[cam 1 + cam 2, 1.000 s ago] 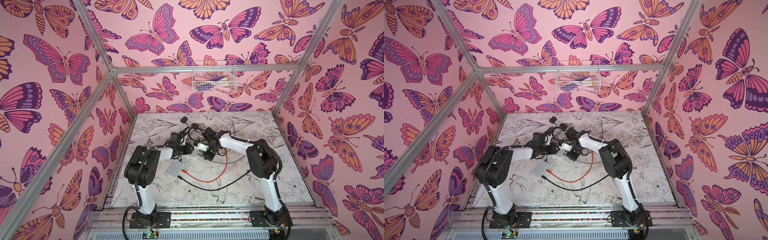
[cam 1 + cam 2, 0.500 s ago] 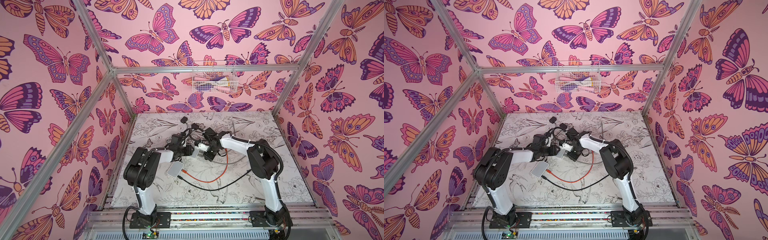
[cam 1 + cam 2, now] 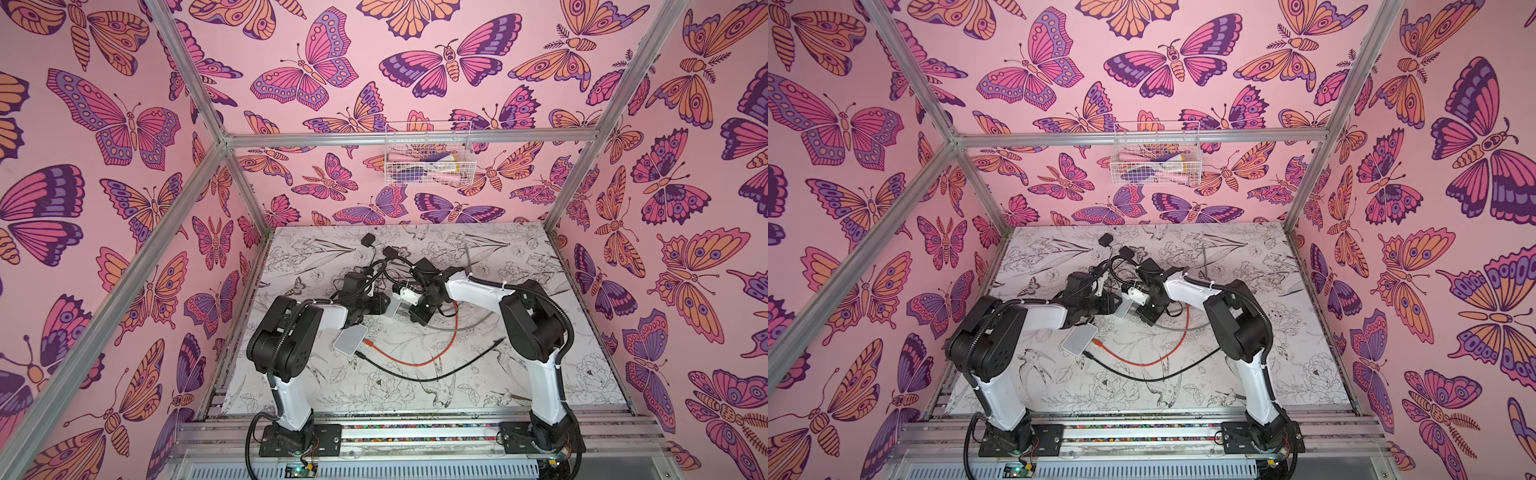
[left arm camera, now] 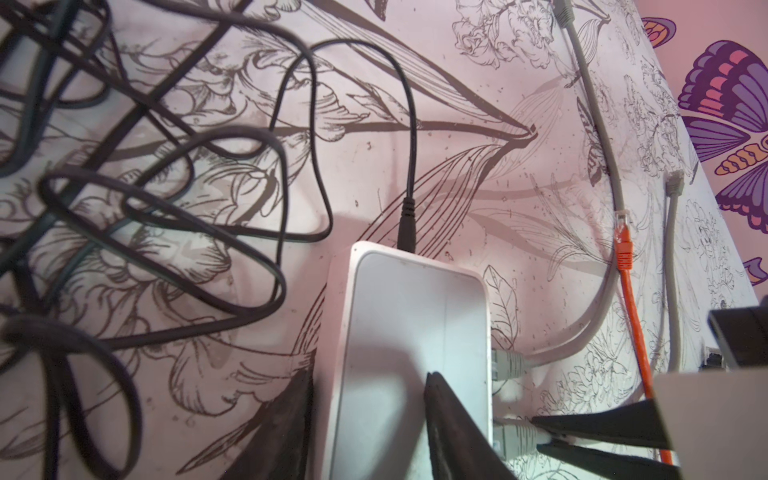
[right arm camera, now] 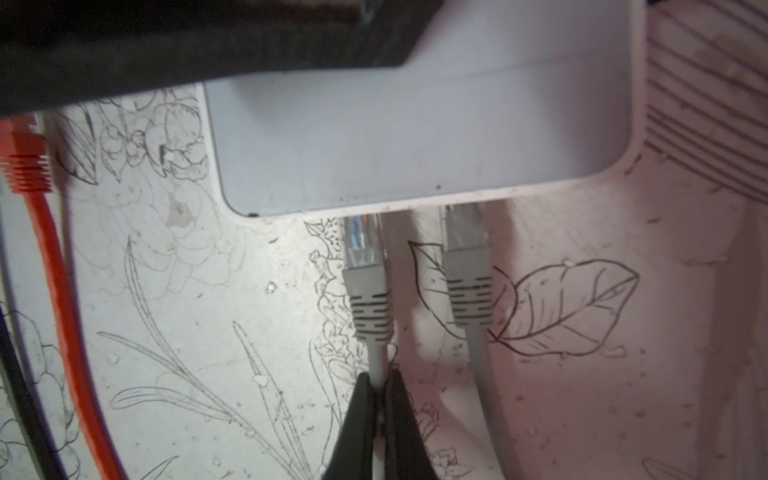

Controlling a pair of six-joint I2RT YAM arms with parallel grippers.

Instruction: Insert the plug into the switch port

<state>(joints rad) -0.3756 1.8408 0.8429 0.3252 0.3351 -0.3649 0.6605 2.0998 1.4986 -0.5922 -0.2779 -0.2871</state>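
A white switch lies on the table near the middle, and shows in a top view. My left gripper is part open at the switch, one finger along its side edge and one on its top face. My right gripper is shut on a grey cable just behind its plug. The clear tip of the plug sits at the mouth of a port on the switch's edge, most of it still showing. A second grey plug sits in the neighbouring port.
A second white box lies on the table below my left arm, by an orange cable and a black cable. A tangle of black cables lies behind the switch. A wire basket hangs on the back wall.
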